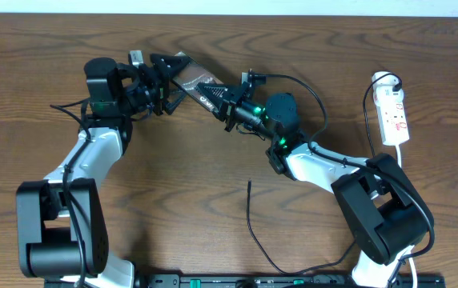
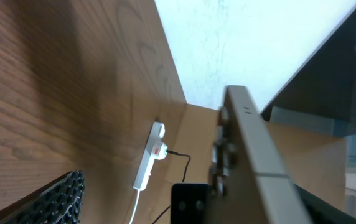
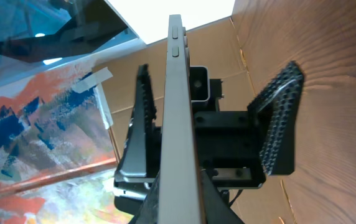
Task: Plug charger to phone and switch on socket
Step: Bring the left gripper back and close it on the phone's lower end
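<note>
R gripper (image 1: 218, 97) clamped on phone (image 1: 187, 74), approx 12 o'clock on table. L gripper (image 1: 165, 85) jaws apart, straddling phone's 9 o'clock end. Charger (image 1: 250, 210) lies loose at 6; socket (image 1: 394, 114) at 3.

A brown wood-grain table (image 1: 173, 184) is lit brightly. Beyond its edge a plain brown cardboard panel (image 2: 196, 124) is placed. An orange and blue painted picture (image 3: 35, 124) is seen below a dark glass pane (image 3: 41, 25).

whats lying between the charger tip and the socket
Overhead: the right arm's white link and a thin black cable beside the socket cross that stretch.
</note>
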Tool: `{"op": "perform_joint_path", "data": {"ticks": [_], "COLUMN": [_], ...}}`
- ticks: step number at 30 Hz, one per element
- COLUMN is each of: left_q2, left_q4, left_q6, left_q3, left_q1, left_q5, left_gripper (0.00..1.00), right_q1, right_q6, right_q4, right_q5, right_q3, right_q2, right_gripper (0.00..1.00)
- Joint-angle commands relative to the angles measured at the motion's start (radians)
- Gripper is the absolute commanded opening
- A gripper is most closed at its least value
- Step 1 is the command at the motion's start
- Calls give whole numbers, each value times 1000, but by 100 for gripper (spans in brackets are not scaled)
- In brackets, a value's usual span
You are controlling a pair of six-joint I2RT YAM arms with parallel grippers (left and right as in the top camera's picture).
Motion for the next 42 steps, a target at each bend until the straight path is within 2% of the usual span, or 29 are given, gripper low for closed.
{"op": "perform_joint_path", "data": {"ticks": [1,7,10,20,26,36,42], "left_q2": [1,1,1,1,1,1,2], "left_q4": [40,141,159,159,159,158,102], "left_q6": [-13,-89,-102,-101,-84,-80,-51], "left_q3": [-9,-9,-9,-9,-9,-9,-9], "left_q1": [0,0,0,0,0,0,0], "left_q5": [-2,-2,-2,5,6,8,5], "left_gripper": [89,89,89,89,89,89,89], "right_q1": [5,5,7,18,18,18,18], "right_q6": [-29,-26,21,68,94,82,62], "right_q4": [19,19,23,42,-10,-15,-15], "right_q5": [12,12,9,-8,-29,-37,-41], "right_q3": [13,13,13,13,13,13,13], "right_q2": [-5,-5,-5,-5,-5,-5,-5], "right_gripper": [1,1,1,1,1,1,1]}}
